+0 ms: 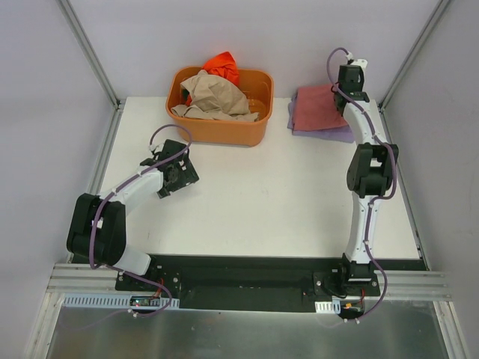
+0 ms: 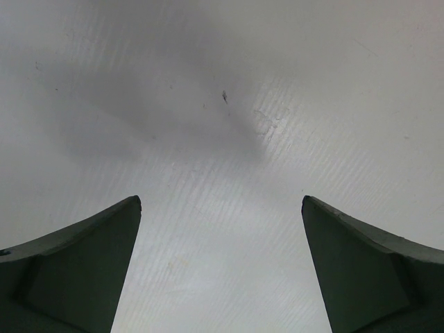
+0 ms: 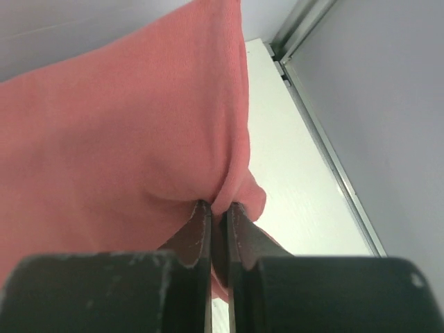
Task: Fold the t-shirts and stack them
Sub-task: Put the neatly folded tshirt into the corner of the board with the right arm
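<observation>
A dusty rose-red t-shirt (image 1: 316,107) lies folded on a lavender purple t-shirt (image 1: 338,135) at the back right of the table. My right gripper (image 1: 346,96) is shut on the rose-red shirt's right edge; the wrist view shows the cloth (image 3: 125,125) pinched between the fingers (image 3: 200,225). A tan t-shirt (image 1: 213,96) and a bright orange t-shirt (image 1: 222,66) lie crumpled in the orange tub (image 1: 221,129). My left gripper (image 1: 177,174) is open and empty just above the bare white table (image 2: 229,159), left of centre.
The tub stands at the back centre. Metal frame rails (image 1: 88,48) and grey walls close in the table's sides. The table's right edge and rail (image 3: 326,146) run close beside the shirt stack.
</observation>
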### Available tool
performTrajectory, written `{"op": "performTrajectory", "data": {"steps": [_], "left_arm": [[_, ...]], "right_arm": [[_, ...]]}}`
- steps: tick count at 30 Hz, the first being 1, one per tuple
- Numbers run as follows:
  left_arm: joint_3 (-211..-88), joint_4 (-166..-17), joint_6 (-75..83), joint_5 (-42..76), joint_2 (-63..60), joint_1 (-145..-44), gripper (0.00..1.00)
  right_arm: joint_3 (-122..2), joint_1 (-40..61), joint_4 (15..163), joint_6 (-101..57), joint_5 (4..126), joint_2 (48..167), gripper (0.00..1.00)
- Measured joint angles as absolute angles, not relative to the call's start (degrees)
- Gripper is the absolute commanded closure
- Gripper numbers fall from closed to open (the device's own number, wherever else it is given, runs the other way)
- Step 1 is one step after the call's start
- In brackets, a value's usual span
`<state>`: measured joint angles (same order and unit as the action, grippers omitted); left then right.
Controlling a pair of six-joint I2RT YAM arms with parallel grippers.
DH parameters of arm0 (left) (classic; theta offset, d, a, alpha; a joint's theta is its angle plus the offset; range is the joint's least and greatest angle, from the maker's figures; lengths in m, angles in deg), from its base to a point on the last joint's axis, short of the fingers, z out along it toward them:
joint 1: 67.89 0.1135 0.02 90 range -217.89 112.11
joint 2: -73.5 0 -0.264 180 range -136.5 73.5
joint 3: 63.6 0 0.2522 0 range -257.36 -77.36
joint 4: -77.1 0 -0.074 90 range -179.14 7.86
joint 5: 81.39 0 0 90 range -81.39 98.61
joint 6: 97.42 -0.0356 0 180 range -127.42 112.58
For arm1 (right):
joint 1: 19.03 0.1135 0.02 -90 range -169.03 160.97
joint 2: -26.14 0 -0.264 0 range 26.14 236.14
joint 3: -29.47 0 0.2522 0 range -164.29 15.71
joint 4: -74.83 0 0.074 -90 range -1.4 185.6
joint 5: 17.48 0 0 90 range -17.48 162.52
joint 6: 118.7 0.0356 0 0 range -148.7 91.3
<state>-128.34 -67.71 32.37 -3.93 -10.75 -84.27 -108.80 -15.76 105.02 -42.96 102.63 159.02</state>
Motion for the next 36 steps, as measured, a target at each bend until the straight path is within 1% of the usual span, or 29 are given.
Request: {"op": "performTrajectory", "data": {"steps": [8, 12, 15, 16, 18, 19, 20, 25, 31, 36], "left_arm": [[-129.0, -67.2, 32.4, -3.4, -10.9, -84.3, 0.01], [-129.4, -67.1, 32.4, -3.4, -10.9, -84.3, 0.01], [-129.4, -67.0, 32.4, -3.4, -10.9, -84.3, 0.01], [-129.4, -67.0, 32.4, -3.4, -10.9, -84.3, 0.01], [-129.4, -66.8, 32.4, -3.4, -10.9, -84.3, 0.01], [-129.4, -66.8, 32.4, -3.4, -10.9, -84.3, 0.01], [-129.4, -66.7, 32.4, -3.4, -10.9, -84.3, 0.01], [-129.4, -66.4, 32.4, -3.4, -10.8, -84.3, 0.01], [-129.4, -66.2, 32.4, -2.8, -10.8, -84.3, 0.01], [-129.4, -66.1, 32.4, -2.4, -10.8, -84.3, 0.01]], "right_arm": [[-108.8, -18.1, 106.0, -38.7, 100.3, 159.0, 0.98], [-108.8, -18.5, 106.2, -37.1, 96.5, 159.2, 0.65], [-108.8, -19.3, 106.3, -36.3, 95.3, 159.9, 0.45], [-108.8, -19.6, 106.5, -36.1, 95.3, 160.2, 0.32], [-109.7, -20.5, 107.1, -35.9, 95.6, 161.4, 0.11], [-110.5, -20.9, 107.6, -36.0, 95.8, 162.1, 0.03], [-111.3, -21.3, 108.1, -36.3, 95.9, 162.8, 0.04], [-112.3, -22.4, 109.4, -37.6, 95.1, 163.0, 0.04], [-105.9, -22.4, 109.0, -34.7, 87.7, 157.3, 0.04], [-105.8, -22.3, 108.9, -30.4, 81.7, 157.2, 0.04]]}}
